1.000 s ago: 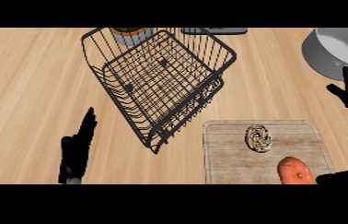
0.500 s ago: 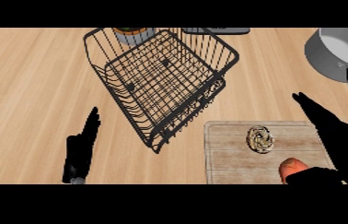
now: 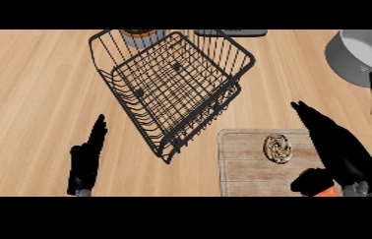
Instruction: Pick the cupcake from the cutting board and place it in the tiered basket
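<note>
The cupcake point(image 3: 277, 147), brown with a swirled top, sits on the pale wooden cutting board point(image 3: 247, 169) at the lower right. My right hand point(image 3: 335, 147) stands just right of the cupcake, fingers straight and pointing up the view, thumb low near the board's front edge; it does not touch the cupcake. The black wire tiered basket point(image 3: 174, 80) fills the middle, up and left of the board. My left hand point(image 3: 87, 157) rests open at the lower left, fingers up.
An orange item point(image 3: 327, 191) peeks out beneath my right hand at the board's front right corner. A grey pot point(image 3: 352, 56) stands at the right edge. A jar-like object point(image 3: 141, 36) shows behind the basket, and a dark flat thing point(image 3: 240, 32) lies at the top.
My right hand has come in from the right edge and moved down and left to stand beside the cupcake, covering most of the orange item. The left hand has stayed put.
</note>
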